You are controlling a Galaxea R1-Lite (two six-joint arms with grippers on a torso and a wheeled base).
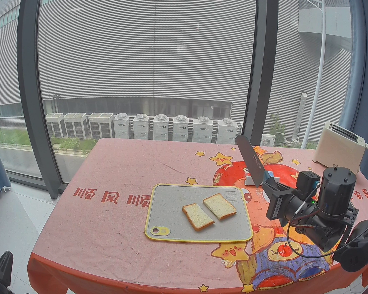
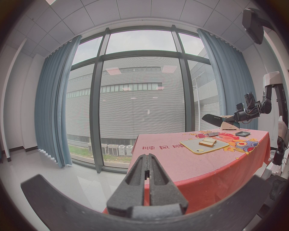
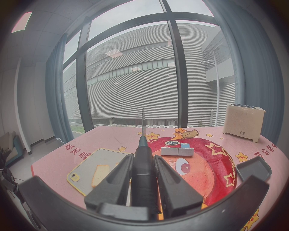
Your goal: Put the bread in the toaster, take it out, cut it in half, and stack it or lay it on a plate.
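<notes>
My right gripper point(image 1: 272, 185) is clenched tight on the handle of the knife point(image 1: 251, 159). The blade points up and away from me, high over the table point(image 1: 120, 166), and touches nothing. My left gripper point(image 2: 147, 173) is squeezed closed with nothing in it, low down and well off the side of the table.

The bread looks cut to me. One half point(image 1: 198, 216) and the other half point(image 1: 220, 206) lie flat and close together on the cutting board point(image 1: 171, 207). I cannot tell if their corners touch.

So I think my job now is to put the knife away. The knife holder point(image 3: 177, 151) sits on the table past the board, near my blade. To do it well, I should keep my grip firm so the knife does not slip. I should tip the blade down slowly and line it up with the slot. I should stay away from the bread so I do not bump it. I should let go only when the knife sits safe.

After that, the halves need to go on the dark plate point(image 3: 253, 168), which waits on my right, well apart from the board
</notes>
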